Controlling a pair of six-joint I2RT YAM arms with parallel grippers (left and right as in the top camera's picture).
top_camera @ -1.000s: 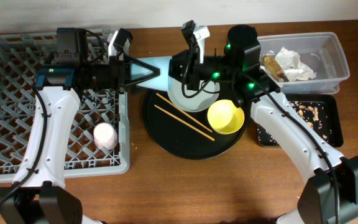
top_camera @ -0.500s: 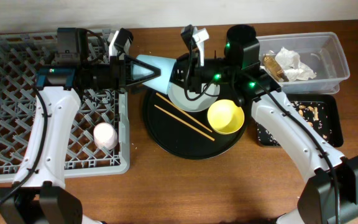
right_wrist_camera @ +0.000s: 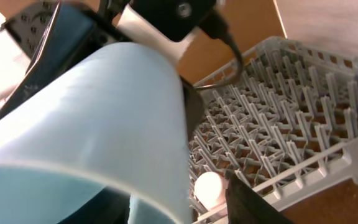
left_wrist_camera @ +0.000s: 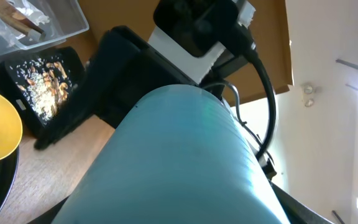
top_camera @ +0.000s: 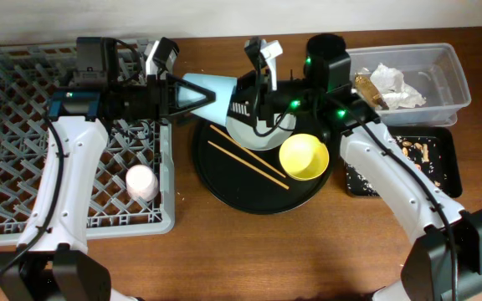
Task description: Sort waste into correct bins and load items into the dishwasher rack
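Note:
The light blue cup hangs sideways above the table between the two arms. My left gripper is shut on its narrow end, and the cup fills the left wrist view. My right gripper stands open at the cup's wide mouth, one finger apart from the wall. The pale plate, the yellow bowl and the chopsticks lie on the round black tray. A pink cup sits in the dishwasher rack.
At the back right, the clear tub holds a white napkin and a brown wrapper. In front of it, the shallow black tray carries noodle scraps. Bare wooden table runs along the front.
My right gripper's jaws have opened off the blue cup's rim. The left gripper keeps its hold, and the cup has barely moved.

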